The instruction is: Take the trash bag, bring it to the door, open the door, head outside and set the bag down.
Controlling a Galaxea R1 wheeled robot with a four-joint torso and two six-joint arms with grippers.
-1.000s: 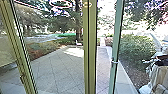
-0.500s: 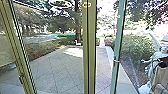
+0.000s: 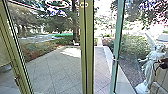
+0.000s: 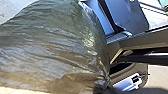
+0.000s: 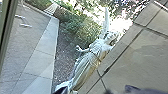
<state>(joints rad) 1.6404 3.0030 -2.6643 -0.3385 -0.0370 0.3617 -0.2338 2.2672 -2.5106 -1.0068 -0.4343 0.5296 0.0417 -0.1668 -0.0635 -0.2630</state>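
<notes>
At the right edge of the head view, my dark right gripper (image 3: 160,64) shows in front of the pale wall. Its two dark tips stand apart at the lower border of the right wrist view, with nothing between them; that is the right gripper (image 5: 97,90). The dark, shiny trash bag (image 4: 52,47) is large and bulging in the left wrist view. Its gathered neck is held by my left gripper (image 4: 102,87), whose fingers are mostly hidden. Ahead in the head view are the door's olive post (image 3: 87,50) and a green-edged glass leaf (image 3: 117,47), with bright outdoors between them.
Paved ground (image 3: 57,67) stretches out beyond the glass. A white winged statue (image 3: 150,65) stands at the right, beside shrubs (image 3: 132,47) and a tiled wall (image 5: 135,60). Another slanted frame (image 3: 16,57) borders the left.
The head camera's view has shifted slightly, so the frames sit farther left and more of the statue shows. The dark right gripper still shows at the right edge.
</notes>
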